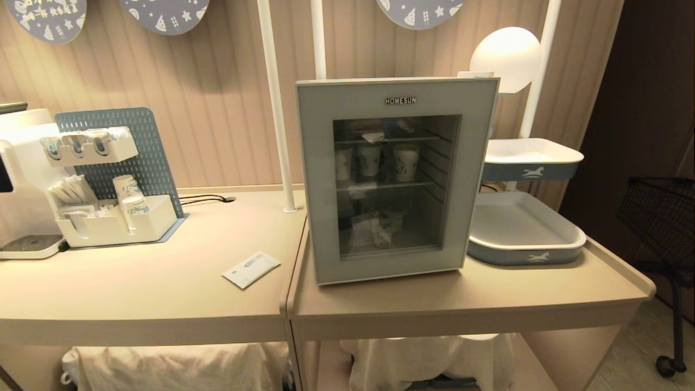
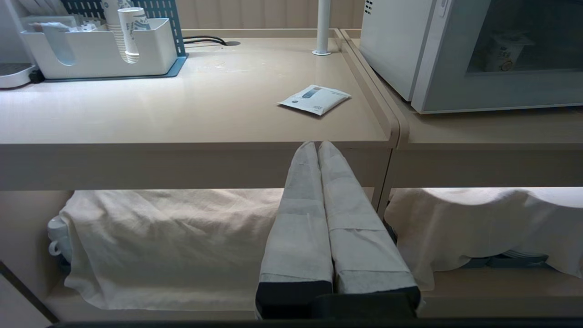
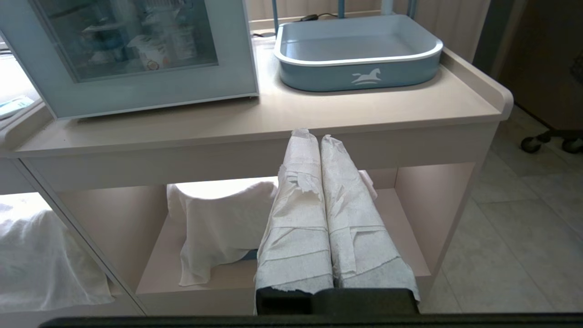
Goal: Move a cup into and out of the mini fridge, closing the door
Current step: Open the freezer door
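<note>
The white mini fridge (image 1: 396,179) stands on the right-hand counter, its glass door (image 1: 326,190) closed, with HOMESUN lettering at the top. Behind the glass, paper cups (image 1: 404,162) stand on the middle wire shelf. More cups (image 1: 126,187) are stacked in the white organiser on the left counter. Neither arm shows in the head view. My left gripper (image 2: 317,145) hangs shut and empty in front of the left counter's edge, below the tabletop. My right gripper (image 3: 314,135) is shut and empty too, before the right counter's front edge, below the fridge (image 3: 136,59). Both pairs of fingers are wrapped in white paper.
A white sachet (image 1: 251,268) lies on the left counter near the seam. A blue-and-white tray (image 1: 524,231) sits right of the fridge, with a second tray (image 1: 532,158) above it. A white dispenser (image 1: 21,184) stands far left. White cloths (image 2: 173,246) cover the lower shelves.
</note>
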